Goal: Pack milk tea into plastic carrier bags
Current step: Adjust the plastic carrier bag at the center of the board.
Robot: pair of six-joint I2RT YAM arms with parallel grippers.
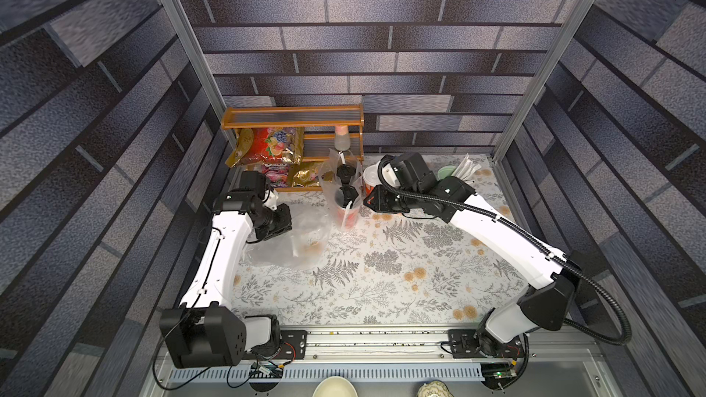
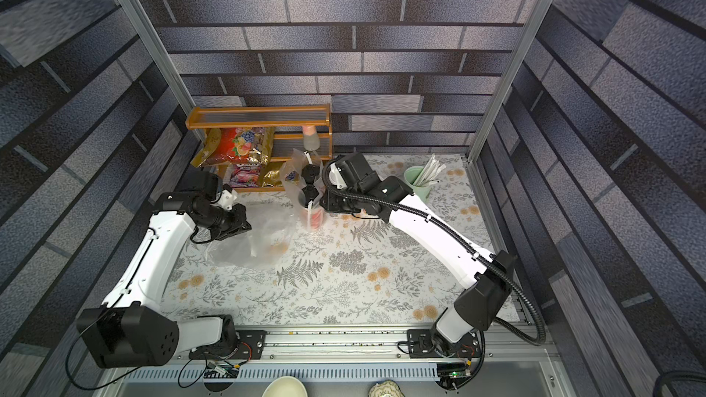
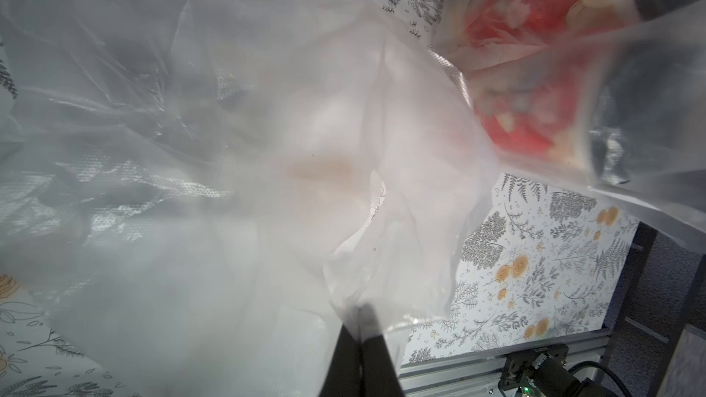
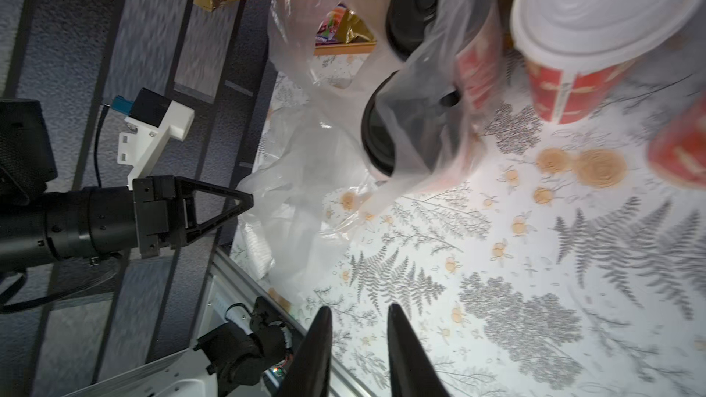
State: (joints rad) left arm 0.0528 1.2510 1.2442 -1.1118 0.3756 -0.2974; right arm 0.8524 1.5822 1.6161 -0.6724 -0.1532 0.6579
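Note:
A clear plastic carrier bag [image 1: 345, 185] stands upright near the shelf with two black-lidded red milk tea cups [image 4: 386, 135] inside it. A second bag [image 1: 290, 240] lies crumpled on the cloth to its left. My left gripper [image 3: 361, 309] is shut on a fold of that crumpled bag [image 3: 401, 223]; it also shows in a top view [image 2: 244, 223]. A white-lidded red cup [image 4: 603, 5] stands just right of the filled bag, and part of another red cup [image 4: 680, 154] shows beside it. My right gripper [image 4: 359, 307] is open and empty, beside the filled bag [image 1: 367, 200].
A wooden shelf [image 1: 292, 116] with colourful snack packets [image 1: 267, 145] and a bottle [image 1: 341, 137] stands at the back left. A pale green cup of white straws [image 2: 416, 181] stands at the back right. Metal frame posts and a front rail [image 1: 382, 341] bound the flowered tablecloth.

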